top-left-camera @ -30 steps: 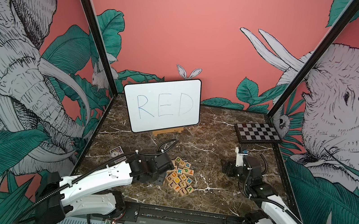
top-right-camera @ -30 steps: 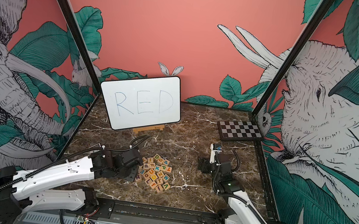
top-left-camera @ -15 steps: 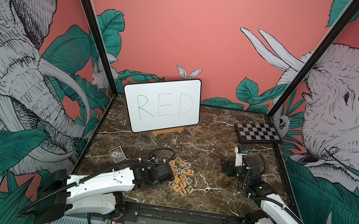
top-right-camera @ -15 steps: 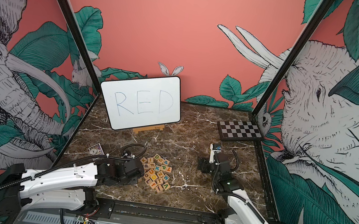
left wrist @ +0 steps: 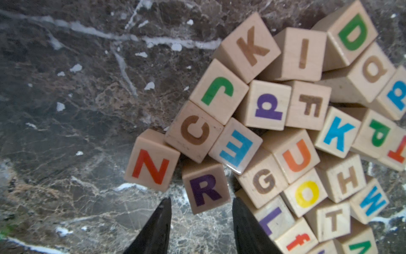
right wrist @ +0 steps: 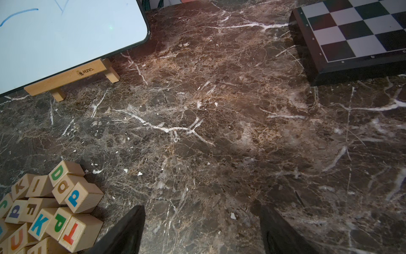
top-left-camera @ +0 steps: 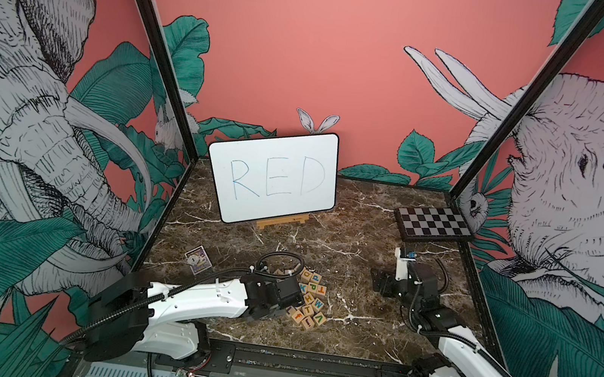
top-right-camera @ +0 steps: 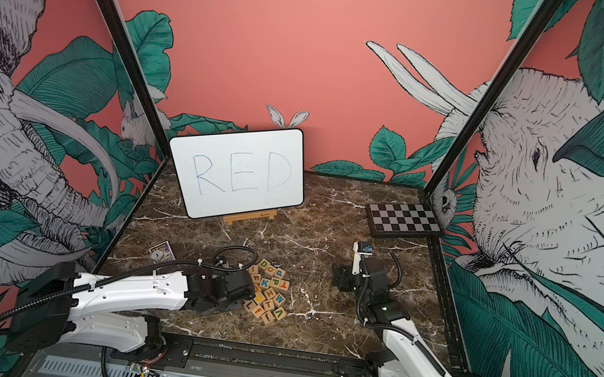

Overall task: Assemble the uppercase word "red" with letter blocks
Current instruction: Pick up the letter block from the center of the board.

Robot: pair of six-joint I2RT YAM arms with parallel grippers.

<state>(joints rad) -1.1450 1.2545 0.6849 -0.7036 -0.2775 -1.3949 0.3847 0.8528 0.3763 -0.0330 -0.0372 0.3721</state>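
Note:
The letter blocks (top-left-camera: 311, 301) (top-right-camera: 267, 292) lie in one loose pile near the table's front middle. The left wrist view shows the block with a dark purple R (left wrist: 205, 189) at the pile's edge, beside a red N (left wrist: 151, 166). My left gripper (left wrist: 200, 200) is open, and the R block's near edge lies between its fingertips with a gap on each side. The green D block (left wrist: 351, 33) (right wrist: 57, 172) lies on the pile's far side, and a blue E (left wrist: 236, 146) lies near the R. My right gripper (right wrist: 201, 206) (top-left-camera: 379, 283) stands open over bare marble, right of the pile.
A whiteboard with RED handwritten in blue (top-left-camera: 272, 179) leans on a small wooden easel at the back. A black-and-grey checkered board (top-left-camera: 432, 224) lies at the back right. A small picture card (top-left-camera: 198, 259) lies left of the pile. Printed walls close three sides.
My left arm has dropped lower and stretched right to the pile's left edge, uncovering the small card. The right arm has stayed put.

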